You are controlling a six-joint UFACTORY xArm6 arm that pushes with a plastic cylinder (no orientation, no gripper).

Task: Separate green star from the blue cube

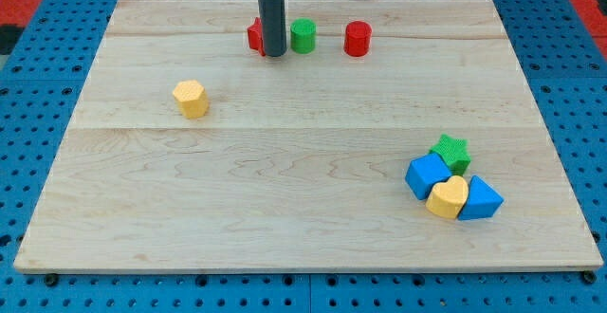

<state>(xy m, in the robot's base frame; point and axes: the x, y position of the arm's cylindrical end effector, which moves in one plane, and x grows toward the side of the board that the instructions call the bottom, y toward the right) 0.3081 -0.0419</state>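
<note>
The green star lies at the view's lower right, touching the blue cube just below and left of it. A yellow heart presses against the cube and a blue triangular block against the heart in the same cluster. My tip is at the view's top centre, far from the star and cube. It stands between a red block, partly hidden behind the rod, and a green cylinder.
A red cylinder stands right of the green cylinder near the board's top edge. A yellow hexagonal block sits alone at the view's left. The wooden board lies on a blue pegboard surface.
</note>
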